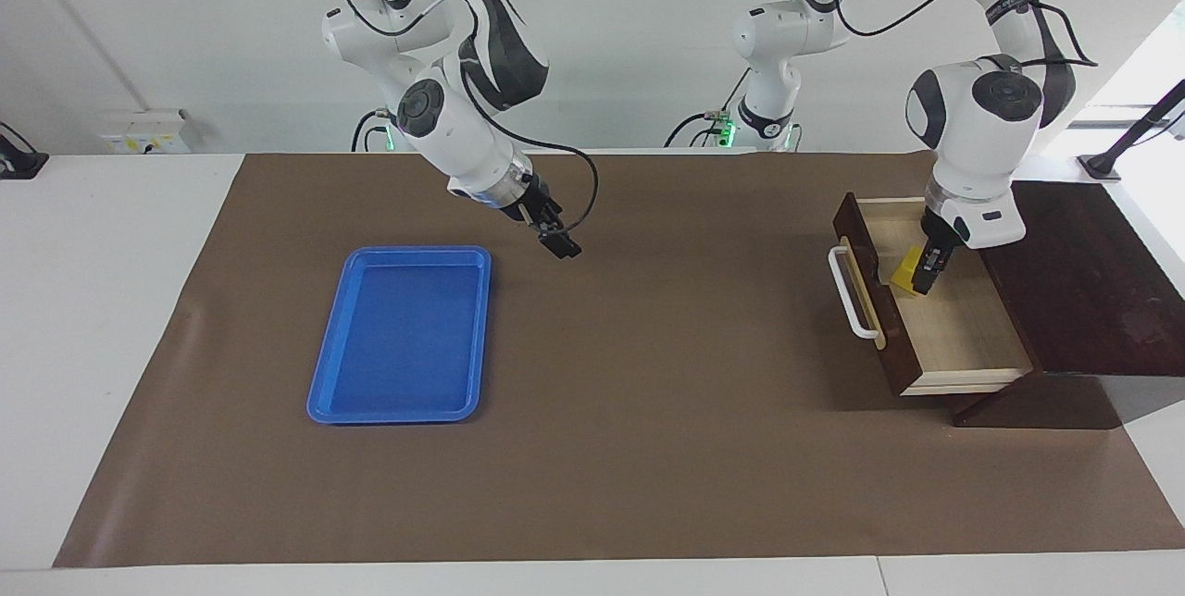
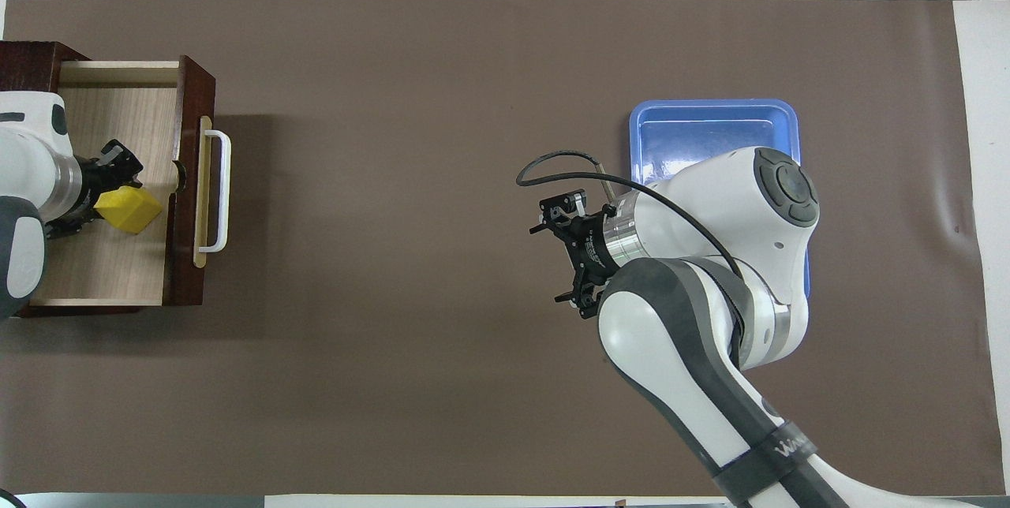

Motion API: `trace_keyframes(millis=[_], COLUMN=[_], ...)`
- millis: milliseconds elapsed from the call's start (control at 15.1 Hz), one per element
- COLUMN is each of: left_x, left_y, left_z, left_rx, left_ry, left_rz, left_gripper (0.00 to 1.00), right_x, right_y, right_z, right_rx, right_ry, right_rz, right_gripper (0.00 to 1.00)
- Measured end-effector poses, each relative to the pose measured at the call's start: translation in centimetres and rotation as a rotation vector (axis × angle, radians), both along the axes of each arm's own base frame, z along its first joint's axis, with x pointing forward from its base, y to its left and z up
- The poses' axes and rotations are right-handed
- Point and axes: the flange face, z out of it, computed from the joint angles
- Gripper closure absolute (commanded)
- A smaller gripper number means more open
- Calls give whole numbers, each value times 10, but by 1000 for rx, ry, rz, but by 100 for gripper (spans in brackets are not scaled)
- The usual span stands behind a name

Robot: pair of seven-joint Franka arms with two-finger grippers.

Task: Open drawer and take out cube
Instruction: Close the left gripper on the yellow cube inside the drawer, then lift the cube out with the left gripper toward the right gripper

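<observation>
The drawer (image 1: 963,328) of the dark wooden box stands pulled out, its pale inside showing and its white bar handle (image 1: 850,295) facing the middle of the table. My left gripper (image 1: 923,279) reaches down into it and is shut on the yellow cube (image 1: 904,275). From overhead the cube (image 2: 130,210) sits tilted between the left gripper's (image 2: 117,191) fingers, close to the front wall of the drawer (image 2: 118,271). My right gripper (image 1: 560,244) hangs open over the brown mat beside the blue tray, holding nothing; overhead, the right gripper (image 2: 562,259) shows its fingers spread.
A flat blue tray (image 1: 398,337) lies on the brown mat toward the right arm's end of the table. The dark brown box (image 1: 1083,291) sits at the left arm's end, its top flat. The right arm covers part of the tray (image 2: 710,129) in the overhead view.
</observation>
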Motion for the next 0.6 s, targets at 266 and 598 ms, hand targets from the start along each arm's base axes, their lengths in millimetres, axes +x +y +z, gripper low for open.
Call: trace_keyframes(millis=[266, 598], left_x=[22, 35], left_y=[-2, -76], left_z=[42, 99], left_rx=[11, -21], left_ry=[54, 75], left_rz=[41, 180], left_gripper=[100, 100], right_x=[0, 1], right_y=[-1, -2], right_z=[0, 0], right_rx=[0, 0], right_ry=[0, -1], right_rz=[-2, -5], right_gripper=[0, 0])
